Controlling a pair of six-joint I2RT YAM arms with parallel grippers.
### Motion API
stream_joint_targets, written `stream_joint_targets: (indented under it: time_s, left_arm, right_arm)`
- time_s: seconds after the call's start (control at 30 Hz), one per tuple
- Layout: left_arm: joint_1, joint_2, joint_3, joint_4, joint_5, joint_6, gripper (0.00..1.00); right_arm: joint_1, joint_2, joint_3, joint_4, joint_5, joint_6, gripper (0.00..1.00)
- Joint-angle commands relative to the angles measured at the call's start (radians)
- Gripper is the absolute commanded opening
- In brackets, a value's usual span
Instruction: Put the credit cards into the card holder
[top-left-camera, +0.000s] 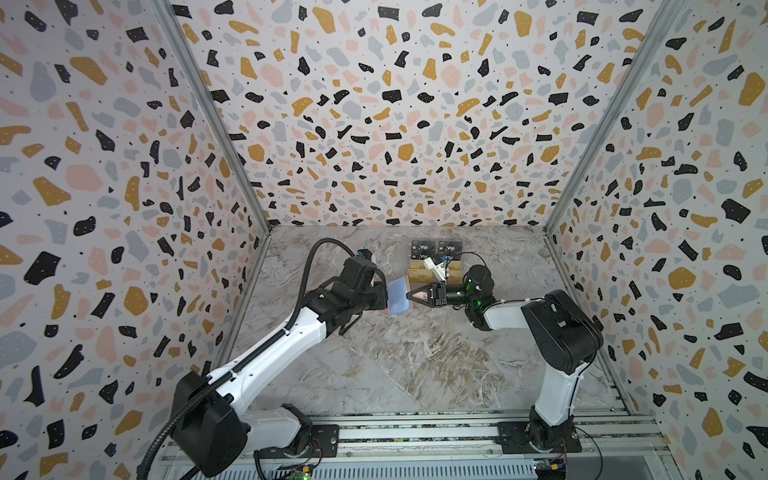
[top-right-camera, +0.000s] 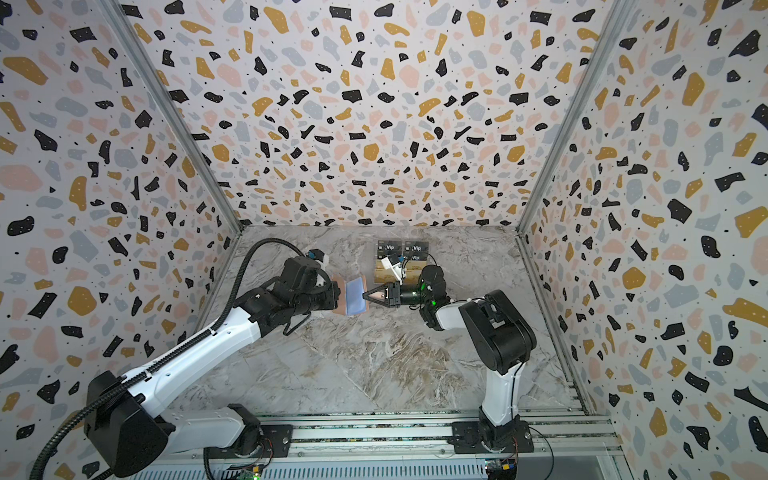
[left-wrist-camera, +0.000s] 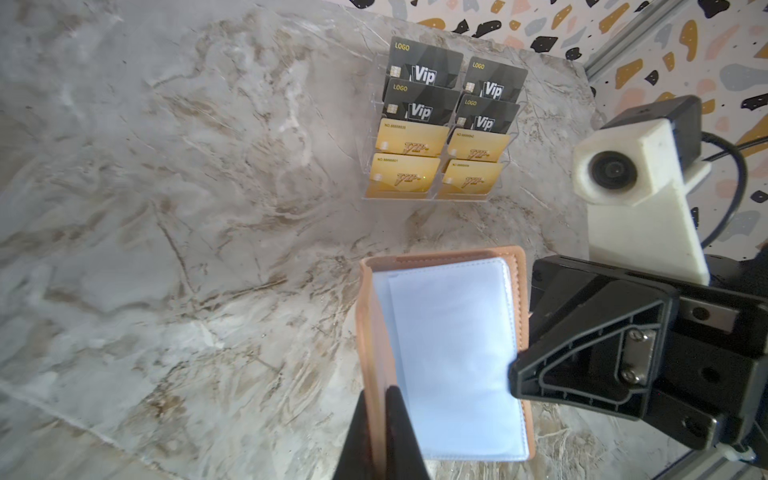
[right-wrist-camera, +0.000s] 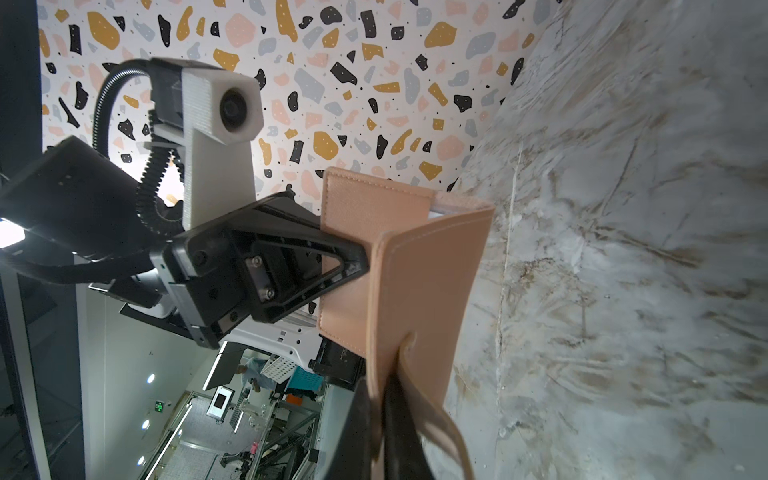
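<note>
Card holder spread between left gripper and right gripper, each clenched on one cover.

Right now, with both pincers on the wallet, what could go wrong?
Both the left pincer and right pincer grip the open wallet by its covers; freeing either to fetch a card may let it flop shut. Pulling the covers wider could slip a grip or strain the spine. The cards stand in a clear rack that seems near the right arm; a careless swing might knock it.
</note>
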Motion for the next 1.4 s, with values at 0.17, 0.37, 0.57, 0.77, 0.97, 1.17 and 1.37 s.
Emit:
stream_joint_targets:
  time_s: [0.17,0.37,0.57,0.77,0.97,1.17,1.37]
  left_arm:
    - [0.001,0.009,-0.145,0.252,0.178,-0.095,0.00]
    - [0.001,0.076,-0.275,0.434,0.278,-0.160,0.00]
    - [0.001,0.125,-0.341,0.512,0.302,-0.165,0.00]
    - [0.001,0.205,-0.400,0.643,0.372,-0.202,0.00]
    - [0.006,0.289,-0.351,0.605,0.421,-0.141,0.00]
    - [0.027,0.279,-0.338,0.505,0.361,-0.077,0.00]
    - [0.036,0.280,-0.344,0.481,0.353,-0.074,0.05]
  right_arm:
    - [-0.011,-0.192,-0.010,-0.512,0.057,-0.399,0.42]
    - [-0.062,-0.232,-0.057,-0.671,0.108,-0.510,0.48]
    - [-0.073,-0.240,-0.037,-0.818,0.163,-0.601,0.52]
    - [-0.074,-0.266,-0.046,-0.888,0.232,-0.660,0.62]
    - [-0.043,-0.232,-0.026,-0.888,0.230,-0.664,0.54]
    - [0.008,-0.202,-0.019,-0.920,0.265,-0.697,0.42]
    - [0.036,-0.177,-0.018,-0.929,0.269,-0.704,0.34]
